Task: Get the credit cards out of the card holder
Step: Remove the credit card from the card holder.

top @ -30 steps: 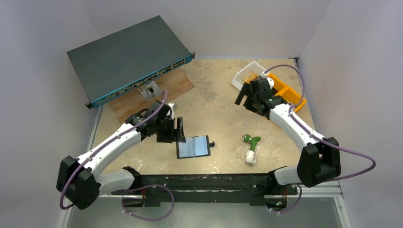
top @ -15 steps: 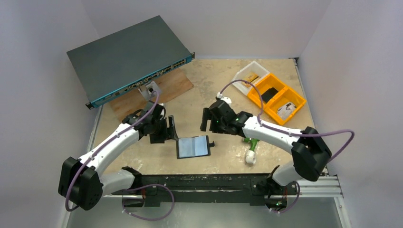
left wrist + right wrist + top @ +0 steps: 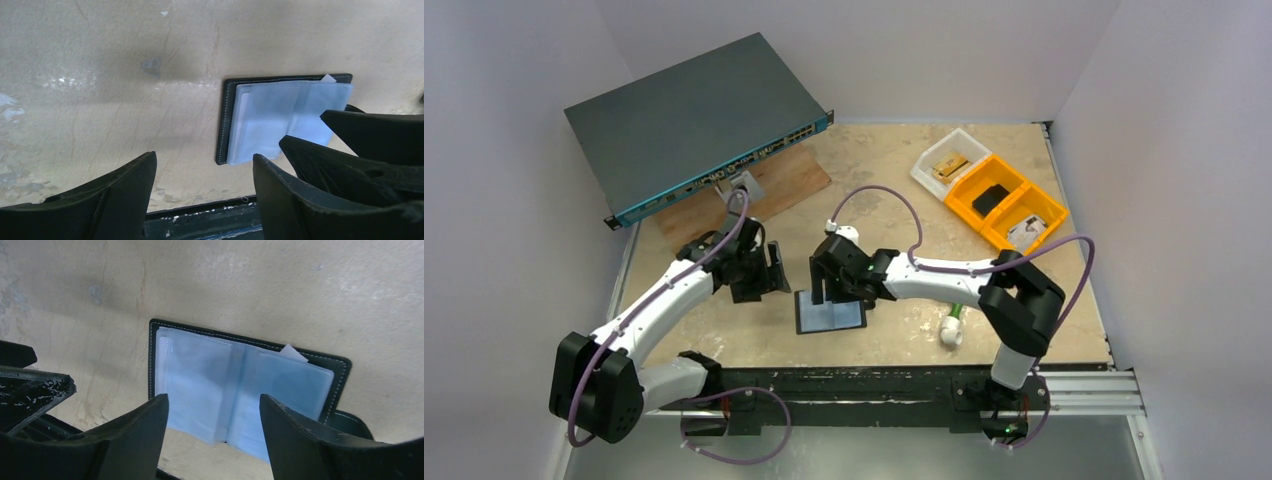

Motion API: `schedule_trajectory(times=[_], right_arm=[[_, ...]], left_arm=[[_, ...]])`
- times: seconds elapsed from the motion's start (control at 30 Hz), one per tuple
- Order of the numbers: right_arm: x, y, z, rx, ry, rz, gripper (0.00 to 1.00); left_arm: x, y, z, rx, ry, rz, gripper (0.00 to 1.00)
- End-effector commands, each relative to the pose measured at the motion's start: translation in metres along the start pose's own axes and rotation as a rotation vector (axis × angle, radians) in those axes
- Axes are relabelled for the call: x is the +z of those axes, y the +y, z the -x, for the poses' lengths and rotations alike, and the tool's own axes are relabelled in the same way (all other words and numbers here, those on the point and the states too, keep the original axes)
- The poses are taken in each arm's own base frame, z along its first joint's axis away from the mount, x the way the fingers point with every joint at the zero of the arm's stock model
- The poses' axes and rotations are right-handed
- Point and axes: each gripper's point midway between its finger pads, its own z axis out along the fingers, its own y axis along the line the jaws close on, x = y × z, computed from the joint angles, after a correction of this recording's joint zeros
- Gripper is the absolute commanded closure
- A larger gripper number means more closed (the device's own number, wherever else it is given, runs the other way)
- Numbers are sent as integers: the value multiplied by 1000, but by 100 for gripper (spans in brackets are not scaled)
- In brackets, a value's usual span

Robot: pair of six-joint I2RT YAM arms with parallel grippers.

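Card holder (image 3: 831,313) is lying open and flat on the table (image 3: 874,180), close to the near edge, between my two arms. Credit cards (image 3: 200,385) are in it and not out yet. They're pale blue-grey and glossy across both halves, with the black stitched border showing round them. A small white corner (image 3: 295,352) pokes out past one long edge.

Right gripper (image 3: 834,293) is directly over the holder, jaws spread with nothing between them. From the wrist cam I can't tell whether the tips touch it.

Left gripper (image 3: 772,272) sits just beside the holder on its left, jaws also spread and empty, apart from the wallet.

Rest of the bench, all well apart from the holder:
- network switch (image 3: 694,120) propped on a wooden board (image 3: 774,185), far left
- orange tray (image 3: 1006,200) and clear tray (image 3: 944,160), far right
- green-and-white piece (image 3: 951,325), right of the holder
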Motion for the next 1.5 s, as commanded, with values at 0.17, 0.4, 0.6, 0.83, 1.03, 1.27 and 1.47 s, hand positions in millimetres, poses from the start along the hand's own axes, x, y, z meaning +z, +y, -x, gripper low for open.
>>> schedule_trajectory(times=[0.17, 0.4, 0.6, 0.83, 1.03, 1.27, 1.47], right_arm=[[11, 26, 3, -28, -6, 31, 45], [27, 21, -8, -50, 34, -4, 46], [35, 14, -26, -38, 96, -15, 58], [41, 1, -42, -20, 136, -17, 82], [46, -12, -45, 42, 166, 10, 98], [52, -19, -51, 81, 194, 41, 100], [54, -26, -54, 120, 207, 61, 100]], left_arm=[[3, 11, -2, -45, -2, 16, 30], [6, 8, -5, -47, 10, -5, 30], [9, 7, -9, -46, 26, -19, 31], [12, 3, -14, -39, 54, -50, 32], [16, -7, -20, -29, 95, -109, 37], [19, -28, -28, 22, 135, -186, 52], [31, -36, -36, 42, 160, -186, 72]])
